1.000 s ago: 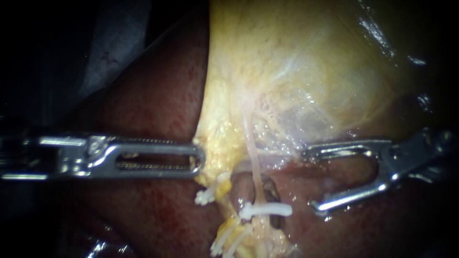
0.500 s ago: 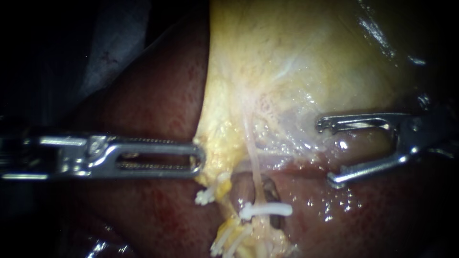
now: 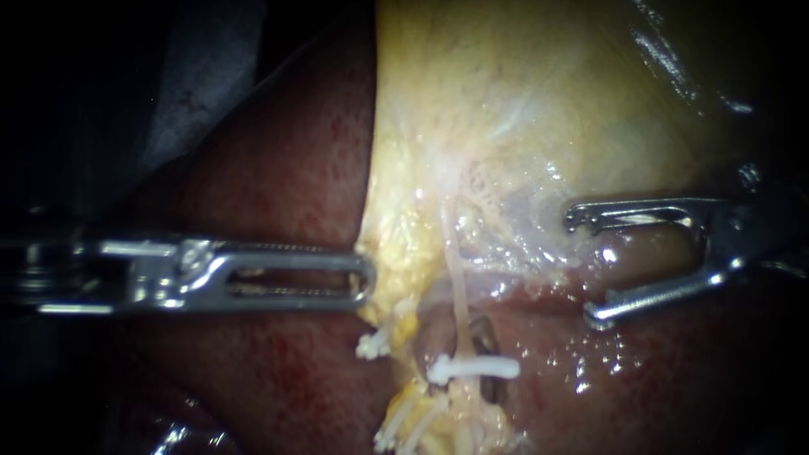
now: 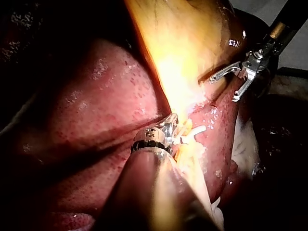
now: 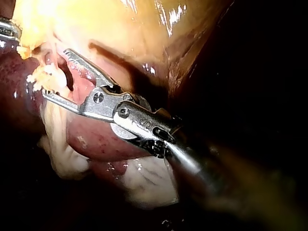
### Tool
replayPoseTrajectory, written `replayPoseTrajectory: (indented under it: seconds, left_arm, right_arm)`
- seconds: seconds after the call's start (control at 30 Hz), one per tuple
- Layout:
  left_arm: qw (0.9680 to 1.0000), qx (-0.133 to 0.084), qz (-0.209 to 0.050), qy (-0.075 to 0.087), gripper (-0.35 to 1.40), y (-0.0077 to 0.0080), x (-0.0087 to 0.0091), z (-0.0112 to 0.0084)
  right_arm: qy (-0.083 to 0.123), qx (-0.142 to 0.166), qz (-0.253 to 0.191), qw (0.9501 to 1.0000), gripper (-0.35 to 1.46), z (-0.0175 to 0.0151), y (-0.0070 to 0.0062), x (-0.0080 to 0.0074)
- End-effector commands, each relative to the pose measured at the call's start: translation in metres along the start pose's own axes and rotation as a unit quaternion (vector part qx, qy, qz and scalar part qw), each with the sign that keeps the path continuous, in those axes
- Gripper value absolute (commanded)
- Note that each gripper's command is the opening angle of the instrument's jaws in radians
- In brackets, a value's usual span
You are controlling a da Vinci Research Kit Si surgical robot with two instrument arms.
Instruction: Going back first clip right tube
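reaching in from the left, the slim steel left instrument [image 3: 368, 278] lies level over the dark red liver [image 3: 278, 168]. its hand, two long slotted jaws, is pressed closed, with the tip pinching the ragged yellow fatty edge [image 3: 392, 261] below the glossy yellow gallbladder [image 3: 522, 84]. the left wrist view shows the same tip buried in that yellow edge.

the second of the two instruments, the steel right instrument [image 3: 583, 268], comes in from the right. its hand gapes wide, its two jaws well apart and holding nothing, with a rounded red bulge of liver showing in the gap. its upper jaw tip lies over the pale membrane [image 3: 522, 240] at the gallbladder's lower border, and its lower jaw tip lies over wet liver.

one thin pale tube [image 3: 458, 286] runs down from the gallbladder between the two hands. one white plastic clip [image 3: 484, 368] sits crosswise on it, low down, apart from the open hand and below both instruments' tips. a second, smaller white clip [image 3: 371, 345] sits just under the left instrument's tip, on the yellow strand to the left of the tube. lower down lies a bunch of further white clips [image 3: 404, 425]; i cannot count them, as they overlap at the view's edge.
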Motion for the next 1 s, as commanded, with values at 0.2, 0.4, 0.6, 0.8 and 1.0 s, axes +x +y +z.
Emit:
replayPoseTrajectory:
  seconds: [0.2,0.4,0.6,0.8,1.0]
  left_arm:
    - [1.0,0.003,0.001,0.003,-0.35,-0.0005,0.0001,0.0015]
    - [1.0,0.005,0.002,0.006,-0.35,-0.0012,0.0005,0.0025]
    - [0.9999,0.006,0.002,0.009,-0.35,-0.0017,0.0009,0.0032]
    - [0.9999,0.006,0.003,0.009,-0.35,-0.0017,0.0009,0.0033]
    - [0.9999,0.006,0.003,0.009,-0.35,-0.0016,0.0009,0.0033]
  right_arm:
    - [0.0,-0.001,0.001,1.0,0.6,0.0002,0.0002,0.0]
    - [0.0,-0.002,0.001,1.0,0.6,0.0003,0.0003,0.0]
    - [0.0,-0.002,0.001,1.0,0.6,0.0003,0.0003,0.0]
    - [0.0,-0.002,0.001,1.0,0.6,0.0003,0.0003,0.0]
    - [0.0,-0.002,0.001,1.0,0.6,0.0003,0.0003,0.0]
